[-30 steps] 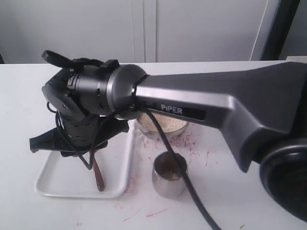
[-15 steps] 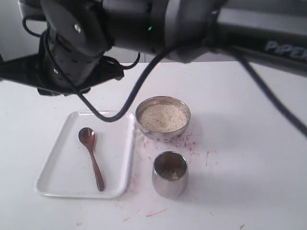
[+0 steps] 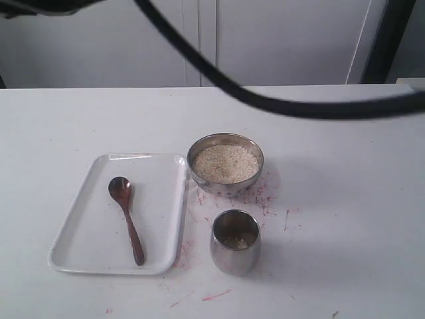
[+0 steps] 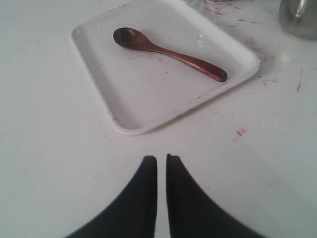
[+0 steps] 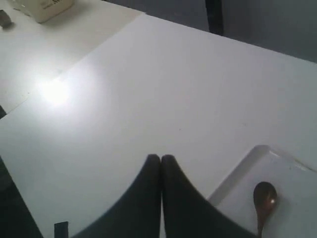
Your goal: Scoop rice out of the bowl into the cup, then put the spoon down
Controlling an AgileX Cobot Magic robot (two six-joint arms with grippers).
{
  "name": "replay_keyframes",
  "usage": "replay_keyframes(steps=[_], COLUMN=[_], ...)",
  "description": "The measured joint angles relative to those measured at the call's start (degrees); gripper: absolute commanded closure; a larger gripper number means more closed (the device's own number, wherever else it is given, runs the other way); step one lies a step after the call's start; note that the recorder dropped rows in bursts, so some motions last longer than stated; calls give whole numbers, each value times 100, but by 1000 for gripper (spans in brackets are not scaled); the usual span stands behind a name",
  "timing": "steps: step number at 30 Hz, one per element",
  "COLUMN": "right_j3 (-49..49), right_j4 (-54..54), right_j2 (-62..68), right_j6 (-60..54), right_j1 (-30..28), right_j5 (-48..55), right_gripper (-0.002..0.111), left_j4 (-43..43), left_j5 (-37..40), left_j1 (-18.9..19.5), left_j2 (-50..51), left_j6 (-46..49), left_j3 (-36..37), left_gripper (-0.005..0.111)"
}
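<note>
- The right arm has lifted out of the exterior view within the last second, and only its cable (image 3: 265, 103) crosses the top.
- The spoon (image 3: 126, 219) lies alone on the tray (image 3: 159, 199), left of the bowl (image 3: 222, 188).
- The right gripper (image 5: 161, 161) has clenched on nothing. The left gripper (image 4: 161, 159) is open, and empty.
- I judge the task finished: the rice (image 3: 226, 163) fills the bowl, and the cup (image 3: 234, 256) holds a little.
- Count: one spoon, one bowl, one cup, one tray.
</note>
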Motion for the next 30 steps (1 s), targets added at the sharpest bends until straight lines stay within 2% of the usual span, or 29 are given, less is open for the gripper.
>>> replay_keyframes(steps=[16,24,30], right_j3=[0,71,535], right_j4=[-238,-275,-311], right_j2=[-969,-1130,-1451], right_j6=[-931,-1143,-1247], right_j1=[1057,1396,1554], right_j5=[93,161,175], right_gripper=[108,108,108], left_j4=[0,0,0], left_j5=[0,0,0], left_j1=[0,0,0], left_j2=[0,0,0], left_j6=[0,0,0], left_j3=[0,0,0], left_gripper=[92,92,92])
